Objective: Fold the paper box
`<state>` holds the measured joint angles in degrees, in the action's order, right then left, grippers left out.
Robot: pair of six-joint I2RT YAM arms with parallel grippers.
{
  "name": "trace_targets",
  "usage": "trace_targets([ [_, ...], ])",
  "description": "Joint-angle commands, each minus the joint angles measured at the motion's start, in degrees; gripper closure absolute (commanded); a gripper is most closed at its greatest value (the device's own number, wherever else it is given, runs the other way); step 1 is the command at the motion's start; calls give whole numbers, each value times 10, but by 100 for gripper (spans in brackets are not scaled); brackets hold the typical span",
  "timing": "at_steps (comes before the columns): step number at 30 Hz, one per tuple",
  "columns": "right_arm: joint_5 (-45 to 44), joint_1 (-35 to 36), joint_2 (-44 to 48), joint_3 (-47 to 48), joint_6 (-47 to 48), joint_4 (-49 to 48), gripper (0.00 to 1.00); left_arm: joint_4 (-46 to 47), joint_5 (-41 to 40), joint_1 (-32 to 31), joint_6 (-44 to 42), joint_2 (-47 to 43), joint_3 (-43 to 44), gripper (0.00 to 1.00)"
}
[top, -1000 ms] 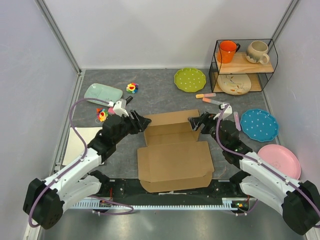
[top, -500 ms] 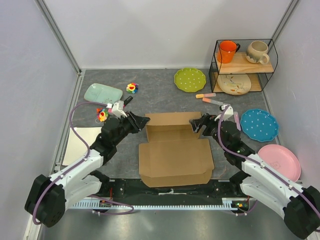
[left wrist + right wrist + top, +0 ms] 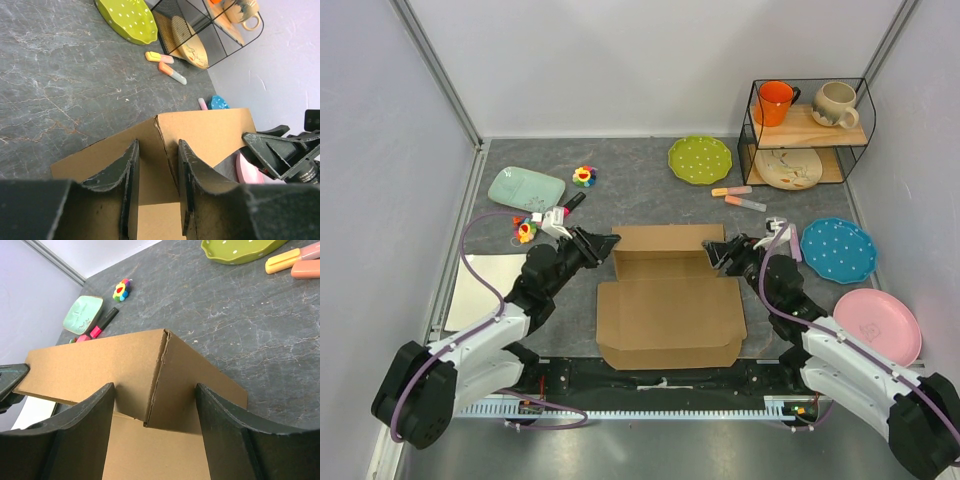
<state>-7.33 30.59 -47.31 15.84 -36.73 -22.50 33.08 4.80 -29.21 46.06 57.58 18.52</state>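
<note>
The paper box (image 3: 670, 320) is brown corrugated cardboard in the middle of the mat, with its big panel flat and its back wall raised. My left gripper (image 3: 608, 243) is at the back left corner. In the left wrist view its narrowed jaws (image 3: 158, 145) pinch the folded corner of the box (image 3: 210, 130), one finger on each side of the crease. My right gripper (image 3: 718, 250) is at the back right corner. In the right wrist view it (image 3: 154, 390) stands wide open astride that corner of the box (image 3: 90, 370), with a gap on both sides.
Behind the box lie a green plate (image 3: 700, 159), two markers (image 3: 740, 195), a teal dish (image 3: 526, 186) and a flower toy (image 3: 584, 176). A wire shelf (image 3: 807, 120) with mugs stands back right. Blue (image 3: 837, 250) and pink (image 3: 877, 325) plates lie right. A white board (image 3: 480, 285) lies left.
The back wall has come up more upright and the box has slid slightly. My left jaws have narrowed onto the back left corner. The right jaws have begun narrowing around the back right corner.
</note>
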Motion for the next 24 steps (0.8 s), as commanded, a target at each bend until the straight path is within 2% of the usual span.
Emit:
trace_targets([
  [1, -9, -3, 0, -45, 0, 105, 29, -89, 36, -5, 18, 9, -58, 84],
  [3, -10, -3, 3, -27, 3, 119, 23, -95, 35, -5, 12, 6, -52, 84],
  [4, -16, -3, 6, -16, 5, 127, 16, -99, 34, -5, 10, 9, -41, 84],
  [7, -38, -4, 23, 30, 5, 164, 7, -108, 38, -5, 6, 14, -29, 84],
  [10, -56, -11, 35, 72, 11, 177, 4, -108, 37, -5, 6, 16, -25, 84],
  [13, -47, -24, 10, 109, 24, 177, 4, -108, 36, -5, 5, 17, -25, 84],
  [18, -23, -42, -36, 114, 34, 140, 10, -108, 40, -5, 3, 24, -23, 84],
  [24, 6, -53, -42, 57, 16, 110, 41, -103, 43, -5, 1, 31, -25, 84],
])
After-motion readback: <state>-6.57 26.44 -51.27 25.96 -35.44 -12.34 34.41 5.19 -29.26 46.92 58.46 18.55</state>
